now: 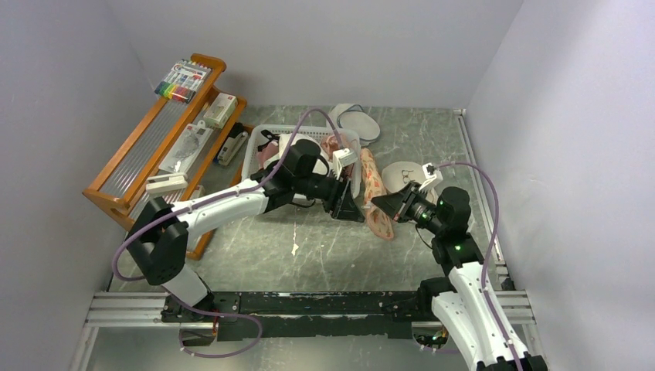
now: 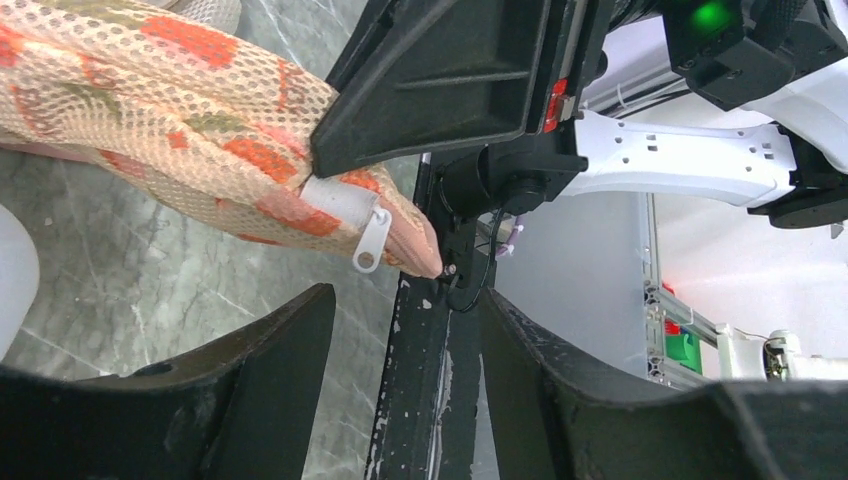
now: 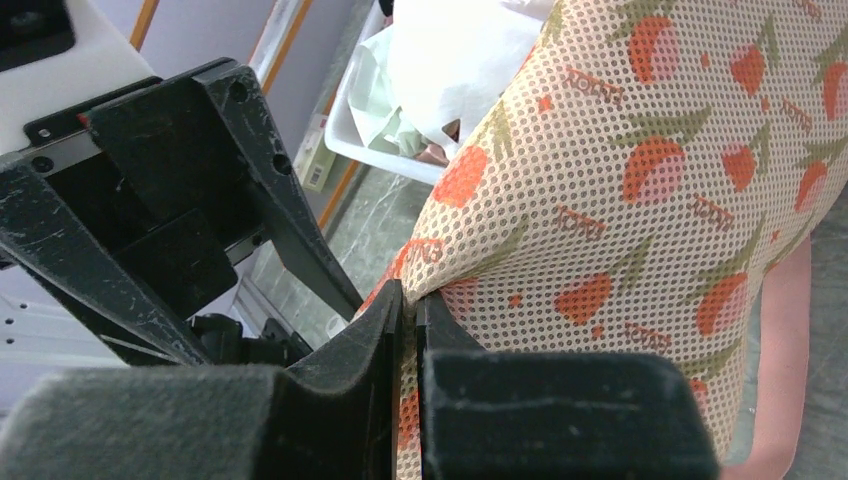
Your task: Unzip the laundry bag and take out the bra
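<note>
- Black-fingered right gripper [image 3: 405,300], well above the grey marbled table [image 1: 324,251], is clamped tight on a fold at the near end of the peach-pink, flower-printed mesh laundry bag [image 3: 620,200]
- Facing it, the left gripper [image 2: 408,300] hangs with jaws spread and nothing between them; the small white zipper pull [image 2: 370,238] dangles just ahead of its fingertips, not touched
- Unzipping looks barely begun: the pouch appears closed along its pink trim
- The next move calls for the left fingers to close squarely on that thin tab, then draw it along the seam while the right gripper anchors the fabric; so slight a tab could slip out
- The solid black bra shows in no view and is judged to be inside the closed pouch, which stretches away across the table
- Just beyond, a white slatted plastic basket [image 1: 251,147] holds a heap of white cloth [image 3: 450,70] and something pink [image 1: 270,154]
- Farther off lie two white round pouches, one [image 1: 403,171] beside the bag, the other [image 1: 359,124] near the back wall; their contents cannot be told
</note>
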### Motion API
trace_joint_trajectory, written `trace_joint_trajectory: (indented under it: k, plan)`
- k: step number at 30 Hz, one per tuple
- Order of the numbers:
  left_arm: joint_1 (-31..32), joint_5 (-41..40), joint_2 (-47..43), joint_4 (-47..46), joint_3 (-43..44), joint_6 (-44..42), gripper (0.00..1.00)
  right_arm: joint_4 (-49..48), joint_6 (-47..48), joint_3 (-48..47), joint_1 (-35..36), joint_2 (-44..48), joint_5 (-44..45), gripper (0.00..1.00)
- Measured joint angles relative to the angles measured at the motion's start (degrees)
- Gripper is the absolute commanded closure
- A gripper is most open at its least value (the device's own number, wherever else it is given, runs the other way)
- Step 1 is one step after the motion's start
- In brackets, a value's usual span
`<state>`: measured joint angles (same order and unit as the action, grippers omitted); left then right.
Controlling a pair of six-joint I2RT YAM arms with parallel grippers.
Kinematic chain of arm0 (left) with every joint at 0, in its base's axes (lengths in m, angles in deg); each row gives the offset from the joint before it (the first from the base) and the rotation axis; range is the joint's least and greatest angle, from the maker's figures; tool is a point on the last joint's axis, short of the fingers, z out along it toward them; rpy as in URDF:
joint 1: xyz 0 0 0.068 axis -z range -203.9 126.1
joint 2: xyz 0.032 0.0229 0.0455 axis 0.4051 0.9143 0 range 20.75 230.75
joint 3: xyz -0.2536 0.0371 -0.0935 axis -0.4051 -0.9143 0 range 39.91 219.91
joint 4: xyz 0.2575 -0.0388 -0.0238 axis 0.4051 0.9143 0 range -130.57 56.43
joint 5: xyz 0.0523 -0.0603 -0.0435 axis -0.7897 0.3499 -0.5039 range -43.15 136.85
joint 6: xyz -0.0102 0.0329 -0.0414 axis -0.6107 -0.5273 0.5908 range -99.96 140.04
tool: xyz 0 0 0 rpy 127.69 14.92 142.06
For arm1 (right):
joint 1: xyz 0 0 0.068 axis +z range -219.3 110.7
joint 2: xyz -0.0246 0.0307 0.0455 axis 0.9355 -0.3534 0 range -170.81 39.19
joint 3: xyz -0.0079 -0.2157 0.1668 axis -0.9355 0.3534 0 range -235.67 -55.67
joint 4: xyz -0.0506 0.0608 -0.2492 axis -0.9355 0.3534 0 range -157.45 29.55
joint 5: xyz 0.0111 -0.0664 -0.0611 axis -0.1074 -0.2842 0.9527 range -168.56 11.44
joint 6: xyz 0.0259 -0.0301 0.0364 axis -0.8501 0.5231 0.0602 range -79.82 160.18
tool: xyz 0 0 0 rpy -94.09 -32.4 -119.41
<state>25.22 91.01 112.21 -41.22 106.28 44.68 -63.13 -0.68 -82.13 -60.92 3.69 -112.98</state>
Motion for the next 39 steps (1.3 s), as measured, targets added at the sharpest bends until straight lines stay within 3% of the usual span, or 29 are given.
trace_joint_trajectory:
  k: [3,7,10,15,19,24,26,30,34,37,39]
  plan:
    - [0.2,0.1,0.4,-0.4,0.0,0.8,0.28,0.0,-0.3,0.2,0.1,-1.0,0.3,1.0]
    - [0.2,-1.1,0.5,0.2,0.1,0.9,0.3,2.0,0.0,-0.1,0.6,-3.0,0.9,1.0]
    - [0.2,-2.1,1.2,1.1,0.8,0.7,0.26,4.2,0.9,-1.1,1.7,-3.9,1.5,1.0]
    - [0.2,-7.8,0.2,5.4,1.8,-2.6,0.15,11.8,5.1,-6.9,6.5,-2.4,10.3,1.0]
    - [-1.0,-15.0,-6.8,7.5,1.4,-6.0,0.13,12.9,10.1,-12.9,7.3,-2.4,13.4,1.0]
    - [-6.7,-21.0,-21.7,5.2,-1.1,-9.0,0.11,9.6,16.0,-22.3,10.0,-13.6,12.7,1.0]
    - [-9.4,-24.0,-28.0,4.0,-2.1,-11.0,0.1,8.9,19.2,-26.4,15.7,-20.0,13.3,1.0]
    - [-12.5,-29.2,-37.8,1.4,-4.3,-14.8,0.07,12.3,28.0,-35.3,33.9,-31.5,16.3,1.0]
    - [-15.3,-36.3,-43.6,-0.2,-7.1,-15.9,0.07,16.8,34.9,-39.8,49.9,-41.6,17.6,1.0]
    - [-16.3,-40.5,-43.6,-0.5,-7.3,-15.9,0.08,19.5,37.0,-37.0,53.2,-46.6,19.6,0.99]
    - [-16.6,-41.9,-42.3,-0.3,-7.3,-15.9,0.08,19.9,37.2,-32.7,52.9,-47.5,22.3,0.9]
